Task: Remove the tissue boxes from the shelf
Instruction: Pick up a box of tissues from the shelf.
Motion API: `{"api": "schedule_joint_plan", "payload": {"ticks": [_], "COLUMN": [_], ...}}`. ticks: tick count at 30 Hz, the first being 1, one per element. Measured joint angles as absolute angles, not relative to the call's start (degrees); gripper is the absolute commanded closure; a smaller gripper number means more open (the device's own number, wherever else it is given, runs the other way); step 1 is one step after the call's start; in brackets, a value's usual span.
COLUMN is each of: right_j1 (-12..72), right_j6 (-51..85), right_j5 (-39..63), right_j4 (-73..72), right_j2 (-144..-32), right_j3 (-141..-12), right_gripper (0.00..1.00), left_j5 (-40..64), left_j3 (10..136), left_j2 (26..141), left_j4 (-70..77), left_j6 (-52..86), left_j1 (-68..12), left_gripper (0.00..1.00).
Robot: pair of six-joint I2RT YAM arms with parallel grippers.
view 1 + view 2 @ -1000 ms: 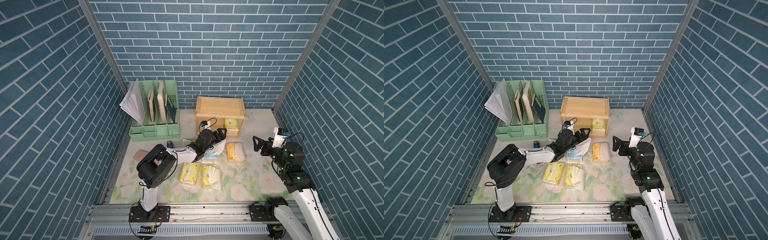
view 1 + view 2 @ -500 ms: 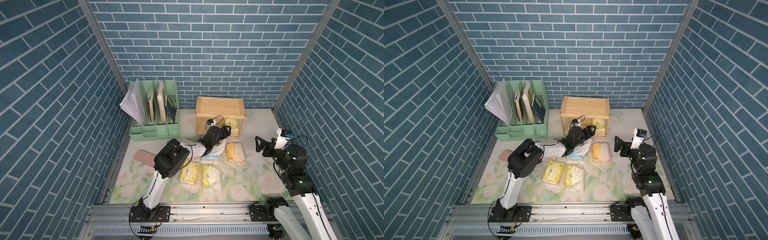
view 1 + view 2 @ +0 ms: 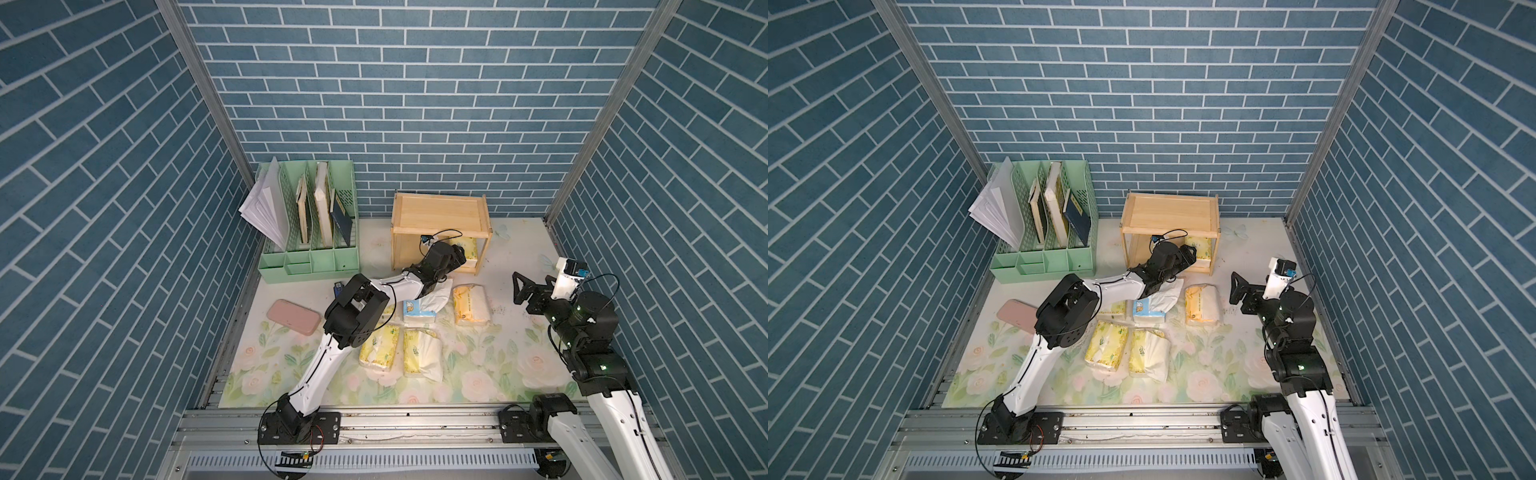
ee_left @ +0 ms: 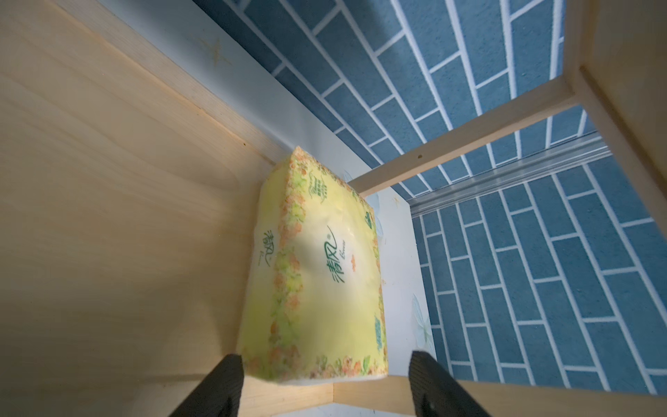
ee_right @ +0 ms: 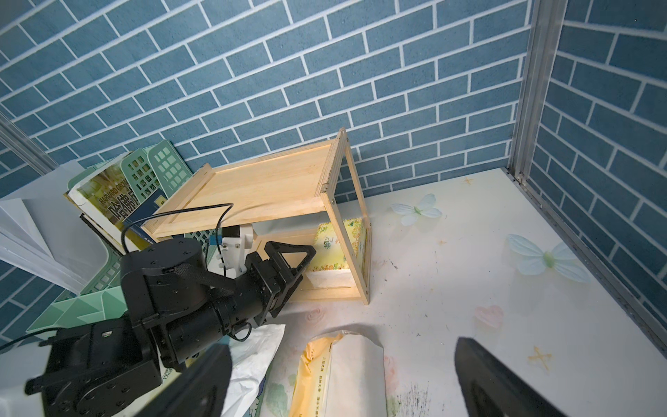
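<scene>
A small light-wood shelf of two boards and thin posts is stood upright near the back wall. One yellow-green tissue pack is seen lying flat on its lower board, at the right end. In front, a blue-and-white pack with white tissue pulled out and an orange-yellow pack are laid side by side. Nearer the front, a second yellow-green pack and a third yellow-green pack are laid together. A fourth yellow-green pack is seen only in part.
</scene>
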State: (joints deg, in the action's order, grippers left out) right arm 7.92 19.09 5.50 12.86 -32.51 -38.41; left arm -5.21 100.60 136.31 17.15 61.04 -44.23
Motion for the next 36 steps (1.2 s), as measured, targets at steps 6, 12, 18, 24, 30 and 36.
{"api": "schedule_joint_plan", "payload": {"ticks": [6,12,18,24,30,36], "right_j1": [7.9,7.9,7.9,7.9,7.9,7.9], "right_j6": [19.0,18.3,17.9,17.7,17.6,17.6], "right_j5": [5.3,4.2,3.8,3.6,3.6,3.4], "right_j4": [12.9,12.9,12.9,12.9,12.9,13.0], "right_j2": [-32.3,-32.3,-32.3,-32.3,-32.3,-32.2], "right_j3": [-38.4,-38.4,-38.4,-38.4,-38.4,-38.4], "right_gripper": [0.0,0.0,0.0,0.0,0.0,0.0], "left_j5": [-5.1,-4.9,-4.9,-4.9,-5.0,-5.1], "left_j3": [106.4,109.8,109.8,109.8,109.8,109.4], "left_j2": [139.9,142.7,143.1,143.0,143.0,142.8], "left_j4": [13.6,11.2,10.7,10.6,10.7,11.2], "left_j6": [60.4,60.3,60.6,60.5,59.5,58.9], "left_j1": [-43.9,-43.8,-43.8,-43.7,-43.7,-43.7], "left_gripper": [0.33,0.44,0.54,0.59,0.67,0.78]}}
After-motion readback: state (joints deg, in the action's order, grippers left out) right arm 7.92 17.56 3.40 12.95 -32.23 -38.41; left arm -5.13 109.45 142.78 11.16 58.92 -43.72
